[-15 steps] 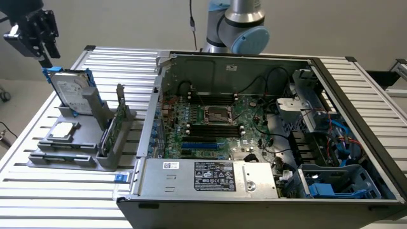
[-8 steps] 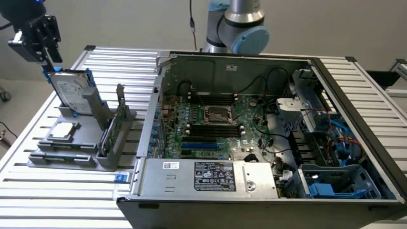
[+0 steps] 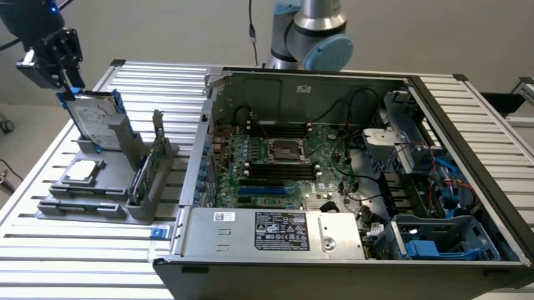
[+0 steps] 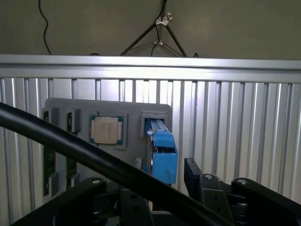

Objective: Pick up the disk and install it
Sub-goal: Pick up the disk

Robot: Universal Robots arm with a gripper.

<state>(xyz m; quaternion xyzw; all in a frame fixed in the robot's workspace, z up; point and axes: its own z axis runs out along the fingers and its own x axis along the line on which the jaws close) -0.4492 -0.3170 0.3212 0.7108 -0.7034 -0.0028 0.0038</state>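
The disk [image 3: 90,120], a silver drive in a blue carrier, stands upright on edge in a slot of the grey holder [image 3: 79,206] at the exterior view's left. My gripper [image 3: 70,87] hangs just over its top edge, open, one finger on each side, and nothing is gripped. In the wrist view the blue carrier end of the disk [image 4: 163,157] rises between my dark fingers [image 4: 194,175], with a gap between that finger and the carrier. A thick black cable crosses the wrist view's foreground.
The holder also carries a square silver chip [image 3: 84,170] and an upright green card [image 3: 144,172]. The open computer case [image 3: 334,162] fills the exterior view's middle and right, with a blue drive bay [image 3: 434,240] at its near right corner. Everything rests on a slatted metal table [image 3: 50,262].
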